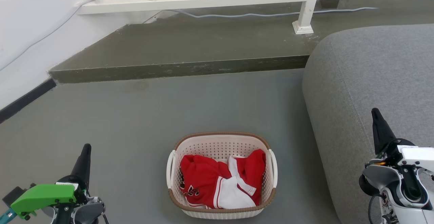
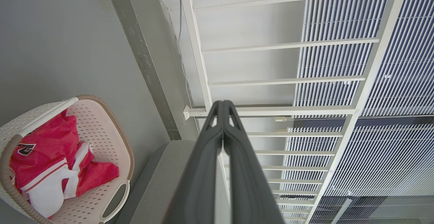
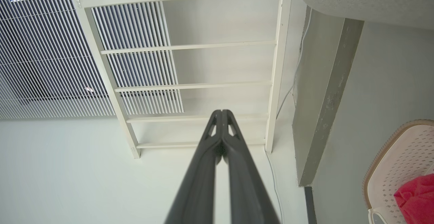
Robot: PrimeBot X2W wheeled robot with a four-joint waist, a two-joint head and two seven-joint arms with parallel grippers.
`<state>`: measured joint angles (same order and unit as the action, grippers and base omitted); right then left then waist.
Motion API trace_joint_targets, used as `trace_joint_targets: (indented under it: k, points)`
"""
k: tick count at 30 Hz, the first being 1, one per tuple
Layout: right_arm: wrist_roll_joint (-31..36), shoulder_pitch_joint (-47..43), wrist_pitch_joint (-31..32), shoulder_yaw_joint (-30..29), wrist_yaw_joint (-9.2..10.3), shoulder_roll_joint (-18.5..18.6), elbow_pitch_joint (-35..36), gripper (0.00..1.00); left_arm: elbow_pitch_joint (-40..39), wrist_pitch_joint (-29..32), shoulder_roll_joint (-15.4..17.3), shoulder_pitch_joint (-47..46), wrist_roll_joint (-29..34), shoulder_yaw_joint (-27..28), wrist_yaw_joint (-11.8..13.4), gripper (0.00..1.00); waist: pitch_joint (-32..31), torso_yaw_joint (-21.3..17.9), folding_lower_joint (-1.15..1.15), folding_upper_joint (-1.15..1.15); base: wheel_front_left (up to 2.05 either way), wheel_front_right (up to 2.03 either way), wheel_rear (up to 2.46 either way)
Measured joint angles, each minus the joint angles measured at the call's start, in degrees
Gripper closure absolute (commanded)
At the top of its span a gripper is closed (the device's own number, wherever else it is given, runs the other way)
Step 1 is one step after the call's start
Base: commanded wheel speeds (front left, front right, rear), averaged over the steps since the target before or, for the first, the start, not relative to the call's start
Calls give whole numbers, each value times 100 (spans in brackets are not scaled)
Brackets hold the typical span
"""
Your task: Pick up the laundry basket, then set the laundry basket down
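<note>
- Basket (image 1: 217, 148) stands upright on the floor (image 1: 135, 115), low and central in the head view, between the two grippers and touched by neither.
- Left gripper (image 1: 85, 149) hovers at the lower left, well apart from the basket. In its wrist view the fingers (image 2: 203, 169) are pressed together to the tips, with nothing between them.
- Clothes (image 1: 220, 183), red and white, lie crumpled inside the basket, which has a white handle (image 1: 169, 169) on each side.
- Step (image 1: 183, 47) rises beyond the basket, with a white railing (image 1: 203, 0) and a cable (image 1: 254, 14) along its far edge.
- Sofa (image 1: 373, 81), grey, is near the basket's right side.
- Right gripper (image 1: 376, 115) hangs at the lower right, in front of the sofa. In its wrist view the fingers (image 3: 200, 180) meet at the tips and grip nothing.
</note>
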<state>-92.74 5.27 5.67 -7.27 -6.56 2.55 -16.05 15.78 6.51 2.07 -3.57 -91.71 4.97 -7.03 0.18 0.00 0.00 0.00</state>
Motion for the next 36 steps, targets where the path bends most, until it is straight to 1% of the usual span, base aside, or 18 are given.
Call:
trace_joint_targets:
  k: [36]
  points:
    - [1, 0, 1, -2, 0, -2, 0, 100, 0, 0, 0, 0, -14, 0, 0, 100, 0, 0, 0, 0, 0, 0, 0]
